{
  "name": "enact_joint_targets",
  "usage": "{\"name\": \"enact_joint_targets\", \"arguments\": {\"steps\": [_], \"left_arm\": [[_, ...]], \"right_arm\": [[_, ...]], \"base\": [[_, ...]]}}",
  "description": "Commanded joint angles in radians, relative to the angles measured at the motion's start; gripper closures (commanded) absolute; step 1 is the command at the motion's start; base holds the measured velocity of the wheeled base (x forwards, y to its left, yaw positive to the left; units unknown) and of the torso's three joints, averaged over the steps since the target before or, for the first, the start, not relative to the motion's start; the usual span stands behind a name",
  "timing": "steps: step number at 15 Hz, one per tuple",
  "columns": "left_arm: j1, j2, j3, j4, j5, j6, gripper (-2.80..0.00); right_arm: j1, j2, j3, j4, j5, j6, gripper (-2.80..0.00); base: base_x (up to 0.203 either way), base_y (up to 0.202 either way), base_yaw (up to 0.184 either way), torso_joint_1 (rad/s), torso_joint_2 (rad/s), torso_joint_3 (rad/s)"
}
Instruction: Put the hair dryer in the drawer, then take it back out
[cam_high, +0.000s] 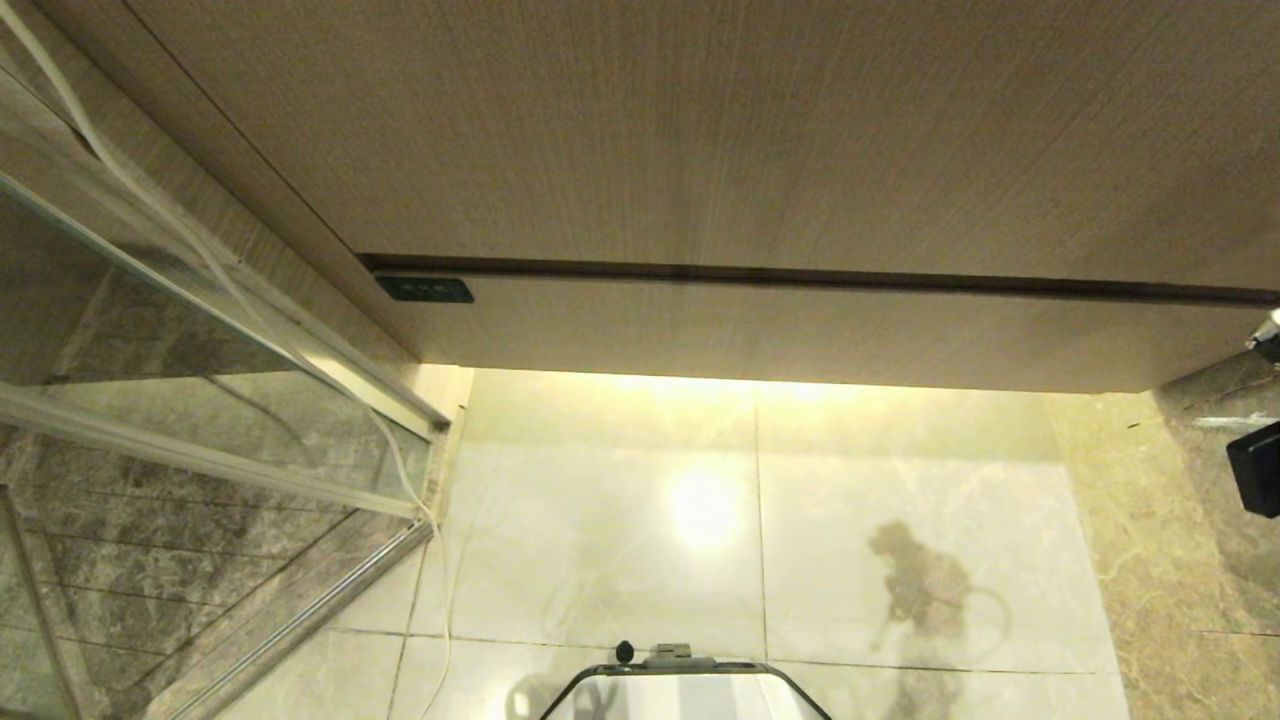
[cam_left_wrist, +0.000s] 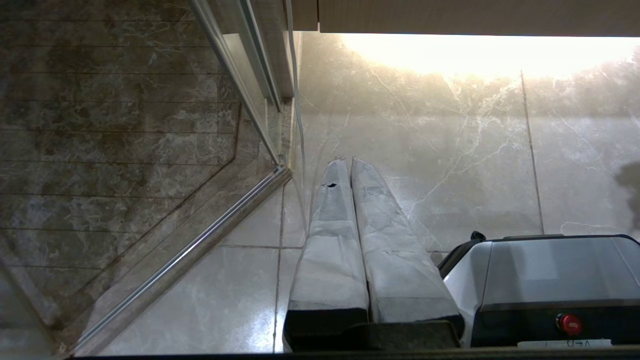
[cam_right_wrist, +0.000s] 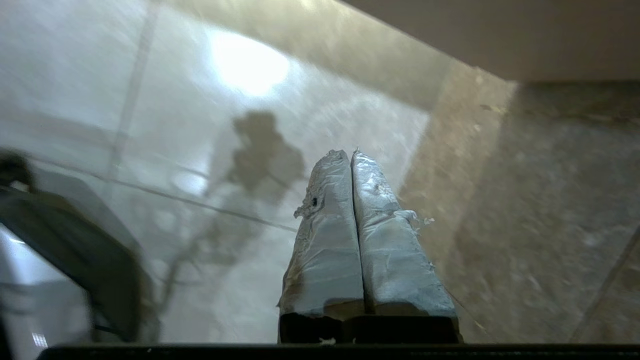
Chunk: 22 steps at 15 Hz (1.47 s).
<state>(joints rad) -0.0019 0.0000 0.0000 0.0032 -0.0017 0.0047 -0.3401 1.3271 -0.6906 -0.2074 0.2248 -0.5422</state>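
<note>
The drawer (cam_high: 800, 330) is the low wood-grain strip with a small black label (cam_high: 425, 289) at its left corner; it sits flush with the cabinet, pushed in. The hair dryer is out of view. Only part of my right arm shows in the head view. My left gripper (cam_left_wrist: 347, 160) hangs beside my base, shut and empty, its padded fingers (cam_left_wrist: 330, 240) pointing at the pale floor tiles. My right gripper (cam_right_wrist: 350, 152) is also shut on nothing, and hovers over the floor near the edge of the brown marble, with the cabinet's underside (cam_right_wrist: 525, 35) ahead of it.
A taller wood-grain panel (cam_high: 700, 130) rises above the drawer. A glass shower partition with a metal rail (cam_high: 200, 330) closes the left side. My white base (cam_high: 685, 690) is at the near edge. Part of my right arm sticks in from the right.
</note>
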Motion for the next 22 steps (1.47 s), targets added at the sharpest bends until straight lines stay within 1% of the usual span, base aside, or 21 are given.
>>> {"name": "enact_joint_targets", "arguments": {"steps": [1,3,5,7,9,12,15,17,19,21,22], "left_arm": [[-0.001,0.0,0.0,0.0,0.0,0.0,0.0],[0.0,0.0,0.001,0.0,0.0,0.0,0.0],[0.0,0.0,0.0,0.0,0.001,0.0,0.0],[0.0,0.0,0.0,0.0,0.0,0.0,0.0],[0.0,0.0,0.002,0.0,0.0,-0.001,0.0],[-0.001,0.0,0.002,0.0,0.0,0.0,0.0],[0.0,0.0,0.002,0.0,0.0,0.0,0.0],[0.0,0.0,0.001,0.0,0.0,-0.001,0.0],[0.0,0.0,0.0,0.0,0.001,-0.001,0.0],[0.0,0.0,0.0,0.0,0.001,-0.002,0.0],[-0.001,0.0,0.001,0.0,0.001,-0.002,0.0]], "right_arm": [[0.053,-0.111,0.018,0.014,0.022,0.058,0.0],[0.11,-0.256,0.088,0.032,0.026,0.118,0.0],[0.193,-0.42,0.191,0.045,0.019,0.192,0.0],[0.276,-0.615,0.309,0.049,-0.012,0.274,0.0],[0.358,-0.823,0.438,0.055,-0.063,0.339,0.0],[0.441,-1.113,0.619,0.059,-0.14,0.385,0.0],[0.49,-1.337,0.689,0.096,-0.177,0.407,0.0],[0.497,-1.367,0.703,0.138,-0.19,0.424,0.0],[0.495,-1.367,0.725,0.068,-0.196,0.447,0.0],[0.495,-1.367,0.731,0.094,-0.201,0.505,0.0],[0.495,-1.367,0.731,0.094,-0.203,0.514,0.0]], "base": [[0.0,0.0,0.0,0.0,0.0,0.0],[0.0,0.0,0.0,0.0,0.0,0.0],[0.0,0.0,0.0,0.0,0.0,0.0],[0.0,0.0,0.0,0.0,0.0,0.0],[0.0,0.0,0.0,0.0,0.0,0.0],[0.0,0.0,0.0,0.0,0.0,0.0],[0.0,0.0,0.0,0.0,0.0,0.0],[0.0,0.0,0.0,0.0,0.0,0.0],[0.0,0.0,0.0,0.0,0.0,0.0],[0.0,0.0,0.0,0.0,0.0,0.0],[0.0,0.0,0.0,0.0,0.0,0.0]]}}
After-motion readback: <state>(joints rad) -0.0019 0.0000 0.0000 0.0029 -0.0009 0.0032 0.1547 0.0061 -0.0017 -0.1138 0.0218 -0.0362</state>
